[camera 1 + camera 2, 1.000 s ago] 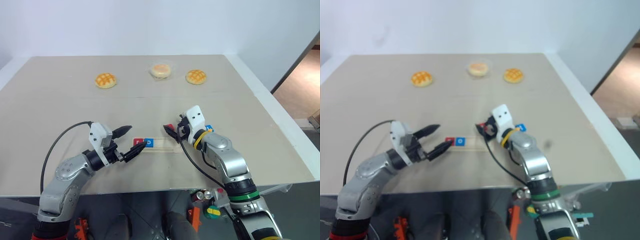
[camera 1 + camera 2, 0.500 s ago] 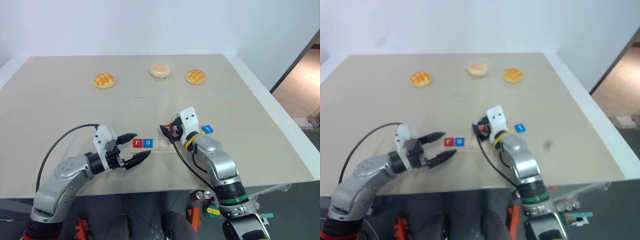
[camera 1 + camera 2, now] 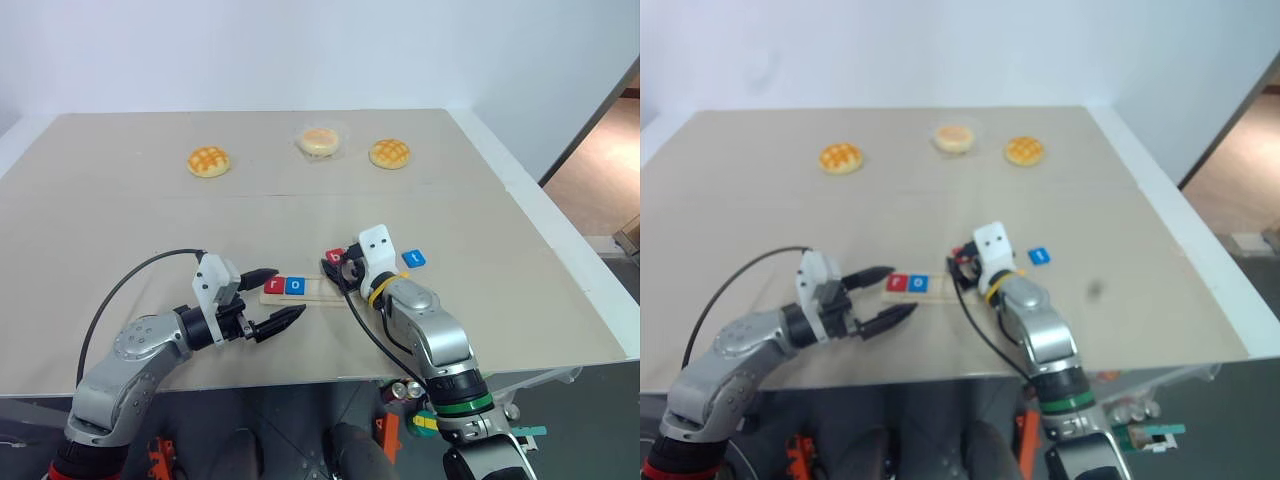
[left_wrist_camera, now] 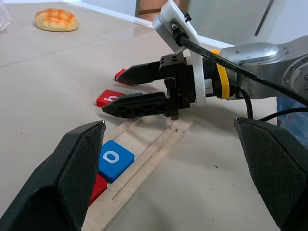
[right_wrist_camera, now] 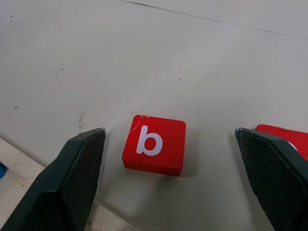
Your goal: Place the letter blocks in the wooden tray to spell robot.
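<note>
1. While both arms reach in over the beige worktop [image 3: 120, 220], the wooden tray [image 3: 322, 292] lies near the front edge, between the 2 claws.
2. 2 letter blocks sit side by side at the tray's left end: a red "r" block [image 3: 275, 286] at the end and a blue "o" block [image 3: 296, 285] touching it on the right. The rest of the groove is bare.
3. The red "b" block [image 5: 154, 144] lies flat on the worktop just beyond the tray, letter up, not touching it.
4. Another red block [image 5: 284, 138] lies near the "b" block; its letter cannot be read.
5. A blue "t" block [image 3: 414, 259] rests on the worktop to the right of the right arm, apart from the tray.
6. The right claw [image 4: 126, 89] hangs low over the tray's right part, its 2 black fingers spread apart and empty; in the right wrist view the "b" block shows between them, touching neither.
7. The left claw [image 3: 282, 297] sits just left of the tray's left end, close to the "r" block, jaws wide and holding nothing.
8. At the far side of the worktop lie 3 buns: 1 at the left [image 3: 209, 161], 1 in a clear wrapper in the middle [image 3: 320, 140] and 1 at the right [image 3: 389, 153].
</note>
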Motion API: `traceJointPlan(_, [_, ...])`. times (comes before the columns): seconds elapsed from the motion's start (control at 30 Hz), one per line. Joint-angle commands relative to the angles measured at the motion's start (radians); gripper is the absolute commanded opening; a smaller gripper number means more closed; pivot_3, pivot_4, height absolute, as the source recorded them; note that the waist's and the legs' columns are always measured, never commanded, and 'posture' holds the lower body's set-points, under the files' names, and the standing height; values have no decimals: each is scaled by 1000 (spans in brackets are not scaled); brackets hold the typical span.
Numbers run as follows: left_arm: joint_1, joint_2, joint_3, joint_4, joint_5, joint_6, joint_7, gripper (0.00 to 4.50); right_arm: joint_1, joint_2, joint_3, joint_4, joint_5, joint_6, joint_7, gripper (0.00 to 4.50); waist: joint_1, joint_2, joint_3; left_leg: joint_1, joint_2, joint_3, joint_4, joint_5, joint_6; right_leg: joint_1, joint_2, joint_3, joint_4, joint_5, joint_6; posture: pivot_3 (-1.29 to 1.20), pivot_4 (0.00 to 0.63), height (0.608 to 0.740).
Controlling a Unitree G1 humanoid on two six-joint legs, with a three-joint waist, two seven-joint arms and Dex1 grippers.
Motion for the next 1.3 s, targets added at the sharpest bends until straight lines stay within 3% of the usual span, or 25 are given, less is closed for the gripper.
traceJointPlan(0.03, [0,12,-3,-29,7,-31,-7,4500,-11,-2,27,9,-11,6,18,3940,0,0,0,0,0,0,0,0,0,0,0,0,0,0,0,0,150,739])
traceJointPlan(0.3, [-8,11,-9,-16,9,-43,-3,4500,-48,-30,56,23,-18,61,62,1225,0,0,0,0,0,0,0,0,0,0,0,0,0,0,0,0,150,739])
traceJointPlan(0.6, [-11,7,-15,-7,12,-54,0,4500,-66,-52,38,20,-18,53,66,1182,0,0,0,0,0,0,0,0,0,0,0,0,0,0,0,0,150,739])
traceJointPlan(0.8, [-15,9,-19,1,15,-67,-11,4500,-60,-64,-28,-133,10,109,36,1182,1,0,0,-2,0,0,0,0,0,-1,-1,0,-1,0,0,0,150,739])
traceJointPlan(1.03, [-64,64,-68,27,35,-107,-133,4500,213,-35,-189,-617,-8,328,-122,1182,5,-1,-1,-9,0,-2,-3,-1,-2,-10,-1,-2,0,-1,4,0,150,739])
traceJointPlan(1.3, [-130,60,-88,98,45,-128,-182,4500,370,14,-161,-723,-1,350,-170,1182,-6,-1,-1,-8,1,0,-3,-1,-1,-11,0,-1,0,-1,-1,0,150,739])
